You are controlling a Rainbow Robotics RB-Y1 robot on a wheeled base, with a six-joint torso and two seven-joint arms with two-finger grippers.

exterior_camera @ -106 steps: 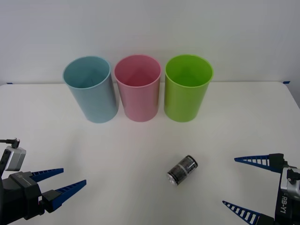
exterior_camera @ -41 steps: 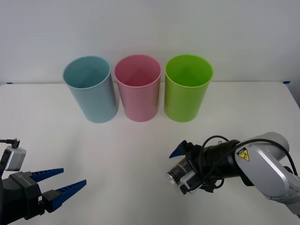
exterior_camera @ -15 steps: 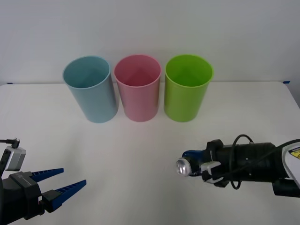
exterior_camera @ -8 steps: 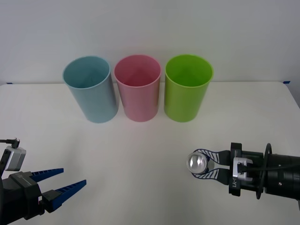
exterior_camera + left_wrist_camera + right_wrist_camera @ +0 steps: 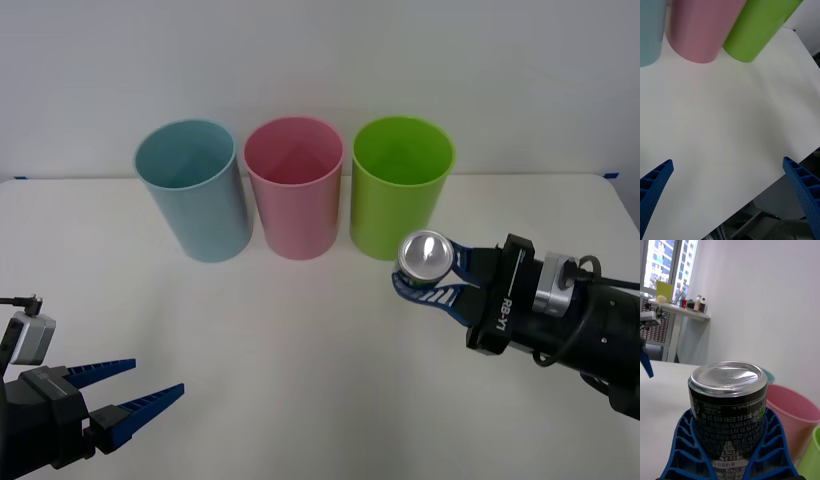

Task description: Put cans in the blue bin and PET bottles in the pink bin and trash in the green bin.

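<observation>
Item in hand: one can (image 5: pixel 425 255), pinched between the blue fingers of my right gripper (image 5: pixel 437 277), held clear of the table (image 5: pixel 300 330) just in front of the green bin (image 5: pixel 400 200). Left gripper (image 5: pixel 125 400) idle at the near left corner, fingers spread. Step: carrying; I judge the next move must cross past the pink bin (image 5: pixel 295 200) to the blue bin (image 5: pixel 193 203), then release above its mouth.

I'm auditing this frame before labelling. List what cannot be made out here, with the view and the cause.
- Can: its lower part, in the right wrist view, is covered by the right gripper's blue fingers.
- Can label: the print is too small to read.
- Blue bin: in the right wrist view the can hides nearly all of it.
- Left gripper: its body is cut off by the front view's edge.
</observation>
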